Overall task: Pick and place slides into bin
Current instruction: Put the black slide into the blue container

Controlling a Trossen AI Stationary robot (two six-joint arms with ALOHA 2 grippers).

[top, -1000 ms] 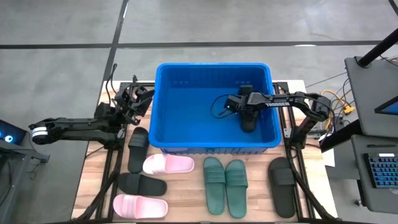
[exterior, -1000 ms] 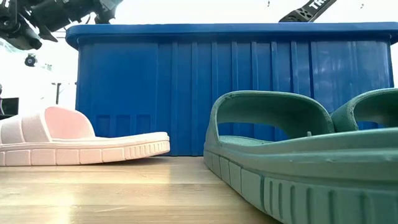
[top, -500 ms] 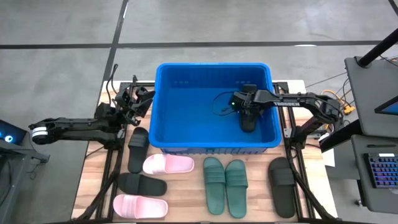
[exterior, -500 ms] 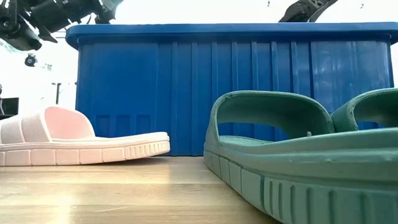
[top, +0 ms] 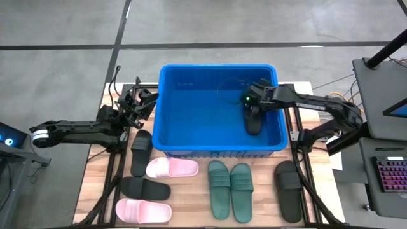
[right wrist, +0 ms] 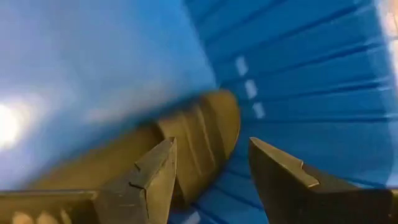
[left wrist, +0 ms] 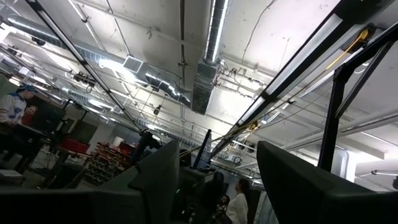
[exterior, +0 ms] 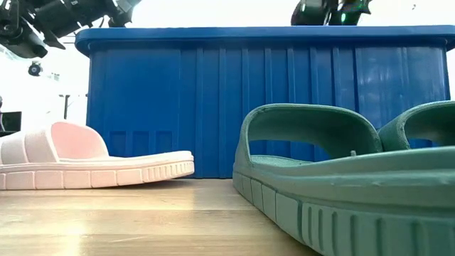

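So far I count one black slide (top: 253, 121) lying in the bin (top: 166, 102), by its right wall. My right gripper (top: 249, 102) hangs just above it, fingers apart and empty. Seven slides are left on the counter (top: 191, 203): two pink, two green, three black. My left gripper (top: 137, 102) waits beside the bin's left wall, partly open, holding nothing.

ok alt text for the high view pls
The right gripper, open, hovers over a black slide inside the blue bin. Seven slides sit on the wooden table outside it; the left gripper waits beside the bin.
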